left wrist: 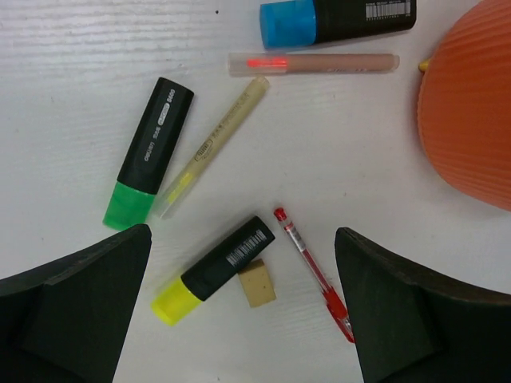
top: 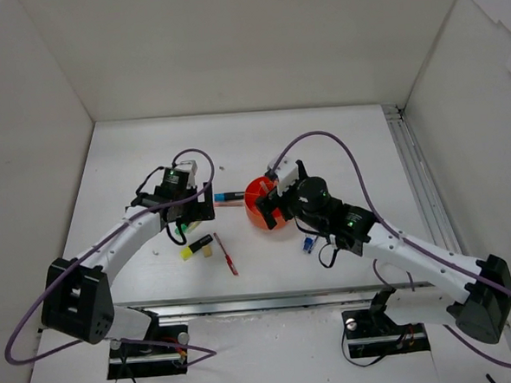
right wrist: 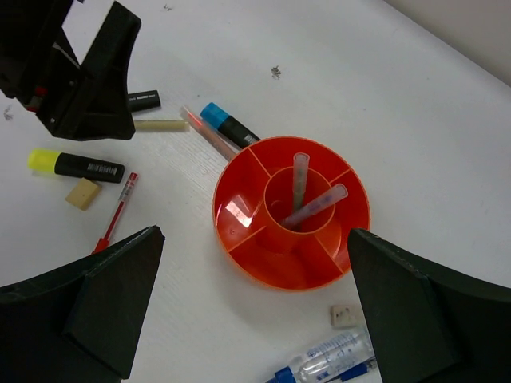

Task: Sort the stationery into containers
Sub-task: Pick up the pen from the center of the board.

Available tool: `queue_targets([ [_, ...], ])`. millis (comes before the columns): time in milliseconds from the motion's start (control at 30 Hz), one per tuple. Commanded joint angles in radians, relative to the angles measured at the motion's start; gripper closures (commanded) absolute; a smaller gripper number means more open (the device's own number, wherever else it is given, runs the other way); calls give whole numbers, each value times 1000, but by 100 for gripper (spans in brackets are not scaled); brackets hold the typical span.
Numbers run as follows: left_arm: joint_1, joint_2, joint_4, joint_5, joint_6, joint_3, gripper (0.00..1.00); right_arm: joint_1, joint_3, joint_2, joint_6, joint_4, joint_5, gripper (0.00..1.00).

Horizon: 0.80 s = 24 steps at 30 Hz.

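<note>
The stationery lies scattered left of the round orange tub [right wrist: 231, 233]. In the left wrist view I see a green-capped highlighter [left wrist: 148, 152], a thin pale-yellow pen [left wrist: 211, 148], a blue-capped highlighter [left wrist: 335, 17], a pink pen [left wrist: 311, 63], a yellow-capped highlighter [left wrist: 214, 269], a tan eraser [left wrist: 257, 283] and a red pen [left wrist: 314, 271]. My left gripper [left wrist: 243, 239] hangs open over the green highlighter and pale-yellow pen, holding nothing. My right gripper [right wrist: 255, 233] is open and empty above the tub's near side. Two pens [right wrist: 315, 206] stand in the tub's central ring.
A small white eraser [right wrist: 343, 316] and a blue-white marker [right wrist: 327, 363] lie just in front of the tub. A metal rail [top: 415, 173] runs along the table's right side, and white walls enclose the table on three sides.
</note>
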Motion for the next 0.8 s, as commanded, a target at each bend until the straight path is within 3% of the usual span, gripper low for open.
queue_targets([
  [0,-9,52,23,-73,126,76,5,-6,-36,-103,45,14,58,2],
  [233,-41,230,-2,-59,249,189,5,-17,-106,-235,58,-23,121,2],
  [400,-62,339,-46,-141,261,280,13,-21,-142,-286,59,-40,167,2],
  [767,-72,470,-57,-135,270,324,37,-31,-188,-376,59,-72,237,2],
])
